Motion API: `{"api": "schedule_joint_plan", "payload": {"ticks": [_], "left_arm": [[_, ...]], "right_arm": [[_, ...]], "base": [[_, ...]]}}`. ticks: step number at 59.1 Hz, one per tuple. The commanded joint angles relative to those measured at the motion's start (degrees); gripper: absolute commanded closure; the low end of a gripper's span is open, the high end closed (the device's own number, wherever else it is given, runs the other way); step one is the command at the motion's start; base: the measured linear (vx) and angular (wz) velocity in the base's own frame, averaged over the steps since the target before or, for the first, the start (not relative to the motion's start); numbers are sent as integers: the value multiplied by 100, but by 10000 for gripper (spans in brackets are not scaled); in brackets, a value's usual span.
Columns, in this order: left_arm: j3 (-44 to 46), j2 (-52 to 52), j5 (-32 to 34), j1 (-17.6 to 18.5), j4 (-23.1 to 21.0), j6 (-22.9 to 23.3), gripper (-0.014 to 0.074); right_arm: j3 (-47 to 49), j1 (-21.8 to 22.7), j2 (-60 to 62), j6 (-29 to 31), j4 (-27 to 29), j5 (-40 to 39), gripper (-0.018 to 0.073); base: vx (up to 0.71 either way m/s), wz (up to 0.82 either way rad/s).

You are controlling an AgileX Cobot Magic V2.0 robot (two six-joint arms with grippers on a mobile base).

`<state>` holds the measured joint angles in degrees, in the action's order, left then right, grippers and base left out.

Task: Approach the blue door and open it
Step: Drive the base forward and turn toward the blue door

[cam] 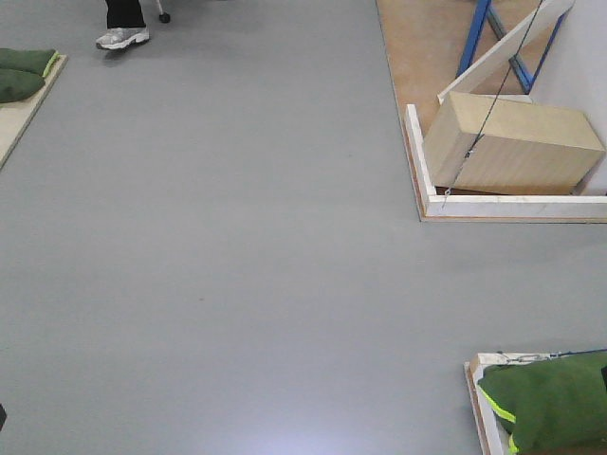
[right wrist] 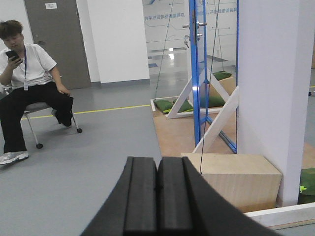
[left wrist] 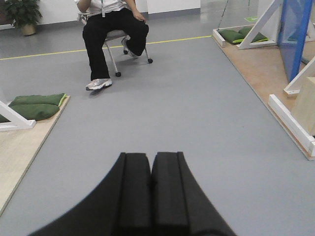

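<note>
Black foam on both tools. Held the left gripper (left wrist: 151,162) low and level over the grey floor (left wrist: 172,113), pads (left wrist: 135,191) pressed flat together with nothing between them. Held the right gripper (right wrist: 157,164) likewise: level, aimed forward, faces meeting along a thin seam, gripping nothing.

Found the blue door (right wrist: 197,88) ahead on the right, upright and edge-on in the right wrist view, well apart from both grippers, with its silver lever handle (right wrist: 193,24) high on the edge. Set on a brown wooden platform (right wrist: 174,135), beside a white slanted brace (right wrist: 216,123).

Noted a tan box (right wrist: 231,179) just beside a white pillar (right wrist: 270,98), at the platform's near corner. Noted a seated person (right wrist: 24,83) in a white shirt off to the left, phone raised. Spotted green sandbags (cam: 550,398) in a white-edged frame at the front view's lower right.
</note>
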<state>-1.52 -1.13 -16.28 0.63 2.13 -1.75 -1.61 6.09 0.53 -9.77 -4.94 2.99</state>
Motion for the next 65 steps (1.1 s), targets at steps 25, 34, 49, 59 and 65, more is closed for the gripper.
{"api": "schedule_joint_plan", "payload": {"ticks": [25, 34, 49, 59, 65], "left_arm": [[-25, -64, 478, 25, -43, 14, 526], [-25, -59, 478, 25, -43, 14, 526], [-25, -59, 478, 25, -43, 14, 526], [-25, -53, 478, 25, -43, 14, 526], [-25, -53, 478, 25, -43, 14, 526]], "right_arm": [[-112, 4, 127, 19, -70, -481, 557], [-112, 16, 127, 19, -70, -481, 557], [-112, 30, 116, 19, -70, -481, 557], [-112, 30, 116, 19, -70, -481, 557], [-112, 30, 116, 19, -70, -481, 557]], "base": [[40, 1], [46, 5], [46, 3], [46, -1], [46, -2]]}}
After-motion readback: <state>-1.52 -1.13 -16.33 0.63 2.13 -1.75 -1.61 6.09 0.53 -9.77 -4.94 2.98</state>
